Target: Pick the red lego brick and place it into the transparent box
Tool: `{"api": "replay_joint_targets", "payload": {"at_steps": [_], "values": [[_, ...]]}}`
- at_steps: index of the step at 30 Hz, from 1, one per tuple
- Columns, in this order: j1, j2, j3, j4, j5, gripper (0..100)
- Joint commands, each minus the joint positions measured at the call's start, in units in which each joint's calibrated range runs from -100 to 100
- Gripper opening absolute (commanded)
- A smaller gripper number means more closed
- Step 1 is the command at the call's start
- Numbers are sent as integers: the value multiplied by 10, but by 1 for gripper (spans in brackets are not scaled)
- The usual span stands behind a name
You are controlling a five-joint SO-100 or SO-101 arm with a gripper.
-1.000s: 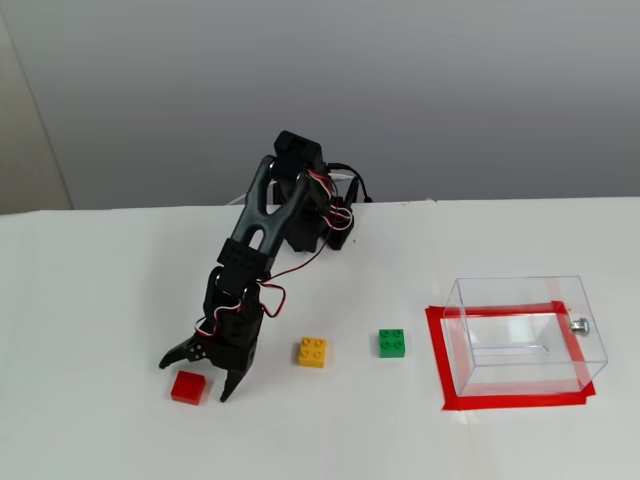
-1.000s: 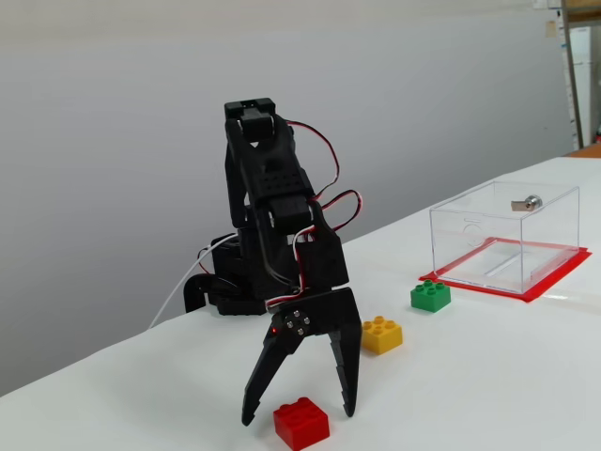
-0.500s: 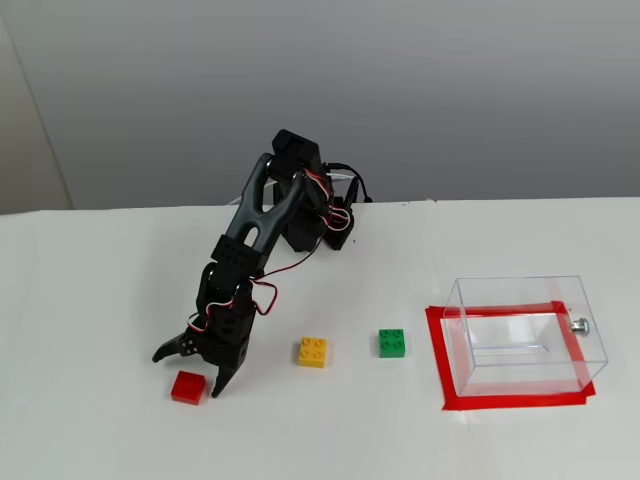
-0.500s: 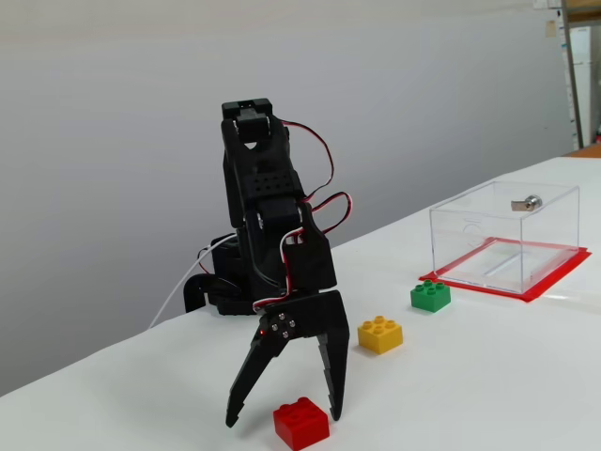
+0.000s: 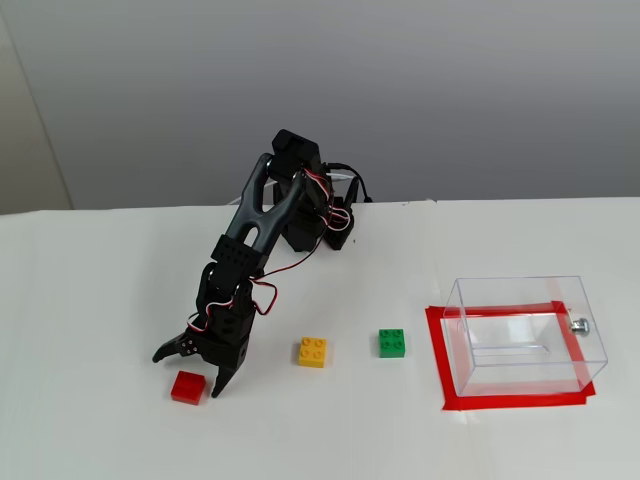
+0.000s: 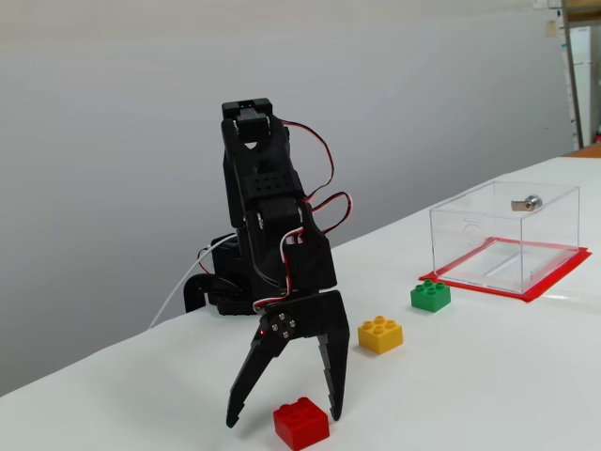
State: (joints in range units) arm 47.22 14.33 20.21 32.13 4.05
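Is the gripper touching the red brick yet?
No. In a fixed view the open gripper straddles the red brick, and a narrow gap shows between one finger and the brick's edge. The other fixed view is no plainer.

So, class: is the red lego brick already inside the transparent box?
No, the red lego brick lies on the table beneath the open gripper, far left of the transparent box, which holds no brick.

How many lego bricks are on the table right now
3. The red brick lies under the open gripper, the yellow brick is mid-table, and the green brick is nearest the box. None seem hidden.
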Motion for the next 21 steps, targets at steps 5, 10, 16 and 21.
{"api": "replay_joint_targets", "payload": {"at_steps": [5,10,16,21], "values": [[6,-21,-18,-5,2,42],[6,-21,-18,-4,2,28],[6,-21,-18,-4,2,23],[7,-23,-17,1,2,15]]}}
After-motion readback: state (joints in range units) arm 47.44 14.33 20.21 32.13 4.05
